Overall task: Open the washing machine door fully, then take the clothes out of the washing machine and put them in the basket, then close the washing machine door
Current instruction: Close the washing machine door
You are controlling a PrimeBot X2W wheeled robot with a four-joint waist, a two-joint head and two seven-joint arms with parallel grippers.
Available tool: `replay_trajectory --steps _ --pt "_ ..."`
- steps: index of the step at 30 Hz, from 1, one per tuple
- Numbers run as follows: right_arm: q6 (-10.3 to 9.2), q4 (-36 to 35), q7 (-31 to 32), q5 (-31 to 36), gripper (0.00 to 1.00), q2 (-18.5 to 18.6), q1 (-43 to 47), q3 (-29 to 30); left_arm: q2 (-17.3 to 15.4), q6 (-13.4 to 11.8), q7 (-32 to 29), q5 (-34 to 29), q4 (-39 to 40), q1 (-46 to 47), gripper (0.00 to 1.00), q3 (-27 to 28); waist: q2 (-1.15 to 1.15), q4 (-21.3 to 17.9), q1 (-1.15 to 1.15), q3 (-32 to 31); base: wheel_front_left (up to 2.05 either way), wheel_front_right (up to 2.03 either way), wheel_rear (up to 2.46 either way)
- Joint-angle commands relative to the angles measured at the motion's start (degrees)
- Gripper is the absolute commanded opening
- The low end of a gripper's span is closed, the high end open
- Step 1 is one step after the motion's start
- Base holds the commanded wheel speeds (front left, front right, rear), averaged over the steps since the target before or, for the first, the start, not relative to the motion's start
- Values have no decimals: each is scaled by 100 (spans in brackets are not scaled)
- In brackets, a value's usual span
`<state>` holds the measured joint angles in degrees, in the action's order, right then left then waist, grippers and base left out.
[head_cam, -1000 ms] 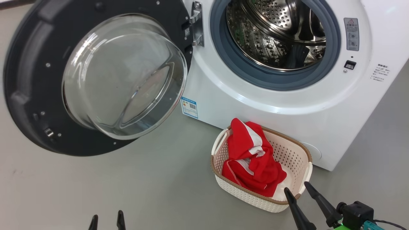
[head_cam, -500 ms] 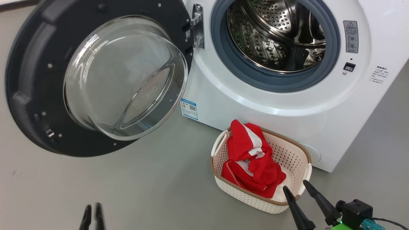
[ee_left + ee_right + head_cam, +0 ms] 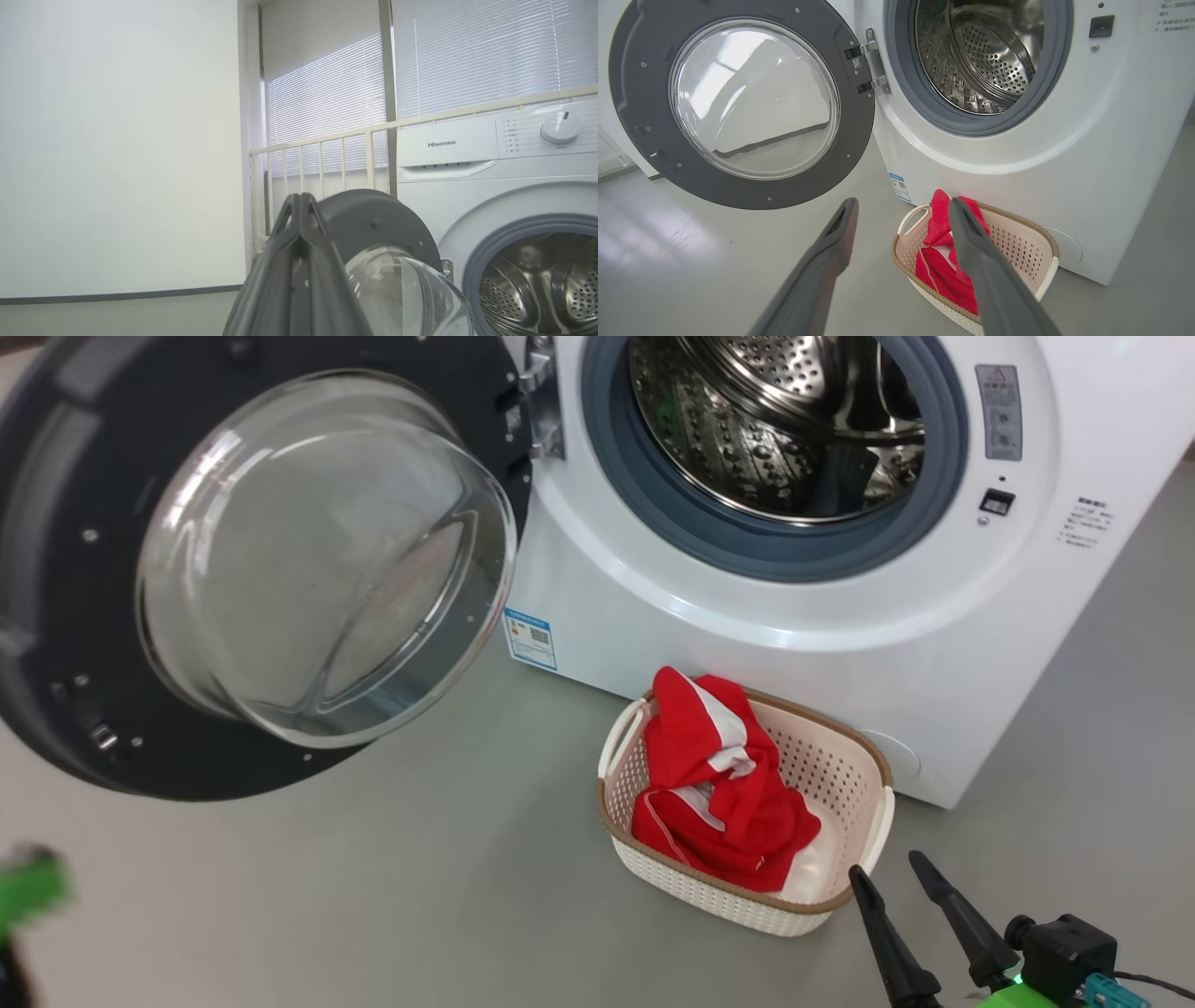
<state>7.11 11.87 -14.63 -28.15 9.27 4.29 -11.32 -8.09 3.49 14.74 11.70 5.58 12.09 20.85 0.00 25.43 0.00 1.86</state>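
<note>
Left wrist view: left gripper [image 3: 300, 199] jaws shut, empty, plus the washing machine [image 3: 444, 196] and its dial [image 3: 559, 127]. Head view: right gripper [image 3: 885, 865] jaws wide, near the basket [image 3: 709, 896] holding the clothes [image 3: 719, 784].

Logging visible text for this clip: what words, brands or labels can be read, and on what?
"Hisense": on the washing machine, top panel.
Blue label, low front: too small to read.
Grey warning sticker beside the opening: too small.
Black print, front right: too small.

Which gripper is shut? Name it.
The left gripper, closed tight on nothing; the right gripper stands wide open.
</note>
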Motion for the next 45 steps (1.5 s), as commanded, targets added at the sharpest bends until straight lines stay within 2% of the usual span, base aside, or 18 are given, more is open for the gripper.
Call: replay_trajectory --steps 1,6,11,17,21,25,31,39,45 --pt "37 -155 -37 51 100 93 -127 -72 -275 52 26 44 80 359 0 305 0 -121 0 116 0 0 0" --pt "37 -205 -37 71 100 155 -212 -9 -764 315 26 716 -646 1612 0 1001 0 -292 0 345 0 0 0" --pt "37 -244 -37 79 100 208 -341 35 -1389 379 -15 1275 -1986 2486 0 1220 0 -463 0 588 0 0 0" --pt "37 -266 -37 81 100 224 -453 47 -2155 395 -960 2148 -3845 3263 0 1280 0 -609 0 795 0 0 0" --pt "37 -274 -37 88 100 215 -481 59 -2470 397 -1584 2426 -4698 3596 0 1233 0 -639 0 876 0 0 0" --pt "37 -263 -37 90 100 208 -492 27 -2662 398 -2298 2585 -5312 3730 0 1059 0 -635 0 913 0 0 0" --pt "37 -237 -37 70 100 230 -485 -87 -2712 399 -3144 2840 -5843 3785 0 952 0 -608 0 886 0 0 0" --pt "37 -225 -37 41 100 272 -489 -148 -2601 399 -3784 3261 -5696 3595 0 657 0 -646 0 836 0 0 0" --pt "37 -239 -37 34 100 291 -482 -135 -2615 399 -3982 3452 -5502 3389 0 485 0 -712 0 837 0 0 0"
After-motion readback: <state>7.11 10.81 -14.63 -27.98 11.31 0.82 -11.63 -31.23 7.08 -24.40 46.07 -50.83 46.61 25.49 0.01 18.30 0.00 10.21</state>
